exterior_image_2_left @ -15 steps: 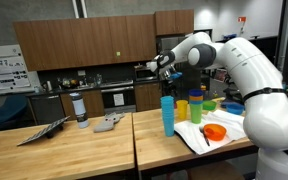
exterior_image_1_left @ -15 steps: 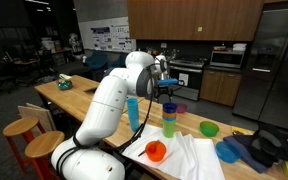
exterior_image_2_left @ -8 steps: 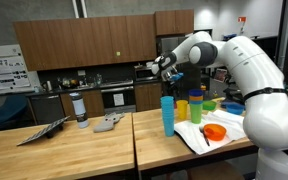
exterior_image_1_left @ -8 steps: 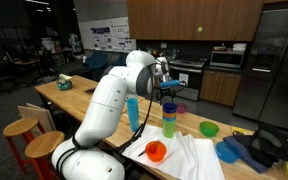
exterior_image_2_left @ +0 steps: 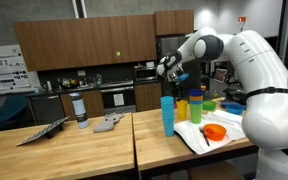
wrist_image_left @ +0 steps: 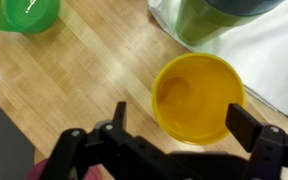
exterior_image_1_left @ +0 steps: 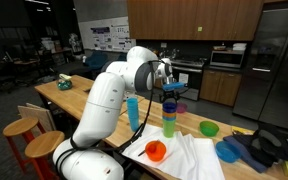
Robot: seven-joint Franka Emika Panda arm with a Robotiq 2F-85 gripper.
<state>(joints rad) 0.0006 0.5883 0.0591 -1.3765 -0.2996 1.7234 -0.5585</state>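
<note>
Up close in the wrist view: gripper (wrist_image_left: 164,135) open, jaws spread wide, gripping nothing and touching nothing. Straight below, between the jaws, a yellow cup (wrist_image_left: 197,97), upright, mouth up, empty, standing on the bare wood of the desk (wrist_image_left: 74,80). Just beside it, toward the right edge, a white cloth (wrist_image_left: 279,75); cannot tell whether touching. Past the yellow cup, at the top of that view, a green cup (wrist_image_left: 209,20) with a dark top, at the cloth's edge. In the upper left corner, a green bowl (wrist_image_left: 24,10), well apart from the yellow cup.

Further out, in both exterior views: gripper hanging in the air over the cluster of cups, pointing down, clear of them all. Nearest the camera in an exterior view, an orange bowl (exterior_image_2_left: 215,132) lying on the cloth. Behind it, the yellow cup between a tall stack of blue cups (exterior_image_2_left: 167,115) and the green cup, all upright and close together. Above them, the white arm (exterior_image_2_left: 234,50) reaching in from the picture's right edge. Farther off, on the neighbouring desk, a bottle (exterior_image_2_left: 80,108). Farthest back, wooden cabinets (exterior_image_2_left: 84,45) along the wall.
</note>
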